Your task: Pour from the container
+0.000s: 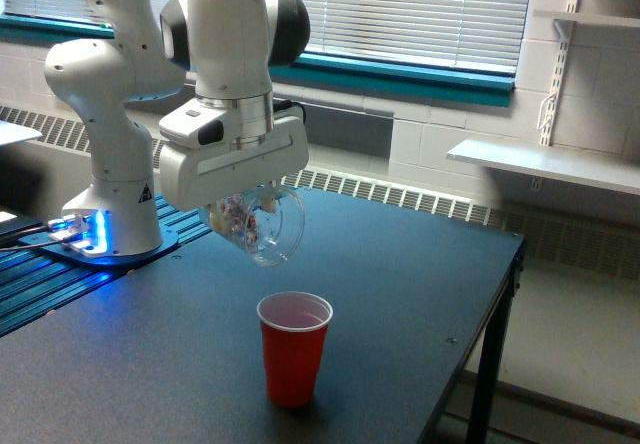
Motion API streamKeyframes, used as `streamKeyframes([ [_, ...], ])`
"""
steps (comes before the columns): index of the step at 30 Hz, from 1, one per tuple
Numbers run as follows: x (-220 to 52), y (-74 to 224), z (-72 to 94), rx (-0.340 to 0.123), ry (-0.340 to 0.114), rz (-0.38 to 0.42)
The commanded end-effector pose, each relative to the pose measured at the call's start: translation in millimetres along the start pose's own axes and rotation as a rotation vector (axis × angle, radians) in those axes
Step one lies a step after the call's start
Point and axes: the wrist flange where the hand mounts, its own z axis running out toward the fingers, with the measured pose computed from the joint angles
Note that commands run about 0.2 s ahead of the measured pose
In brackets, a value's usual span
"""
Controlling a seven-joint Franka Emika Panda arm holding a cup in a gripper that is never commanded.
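Container tilted above red cup

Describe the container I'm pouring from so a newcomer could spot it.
Find the white robot arm over the dark table. Under its hand hangs a tilted clear cup with pale bits inside. Unlike the opaque red cup standing below, it is see-through and held in the air.
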Motion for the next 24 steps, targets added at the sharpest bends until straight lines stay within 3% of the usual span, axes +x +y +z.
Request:
streamKeyframes([
  [1,7,4,5.4,-0.013,-0.041,0.042],
  [12,19,2,22.8,-0.079,-0.122,0.094],
  [24,26,-6,29.1,-0.111,-0.144,0.133],
])
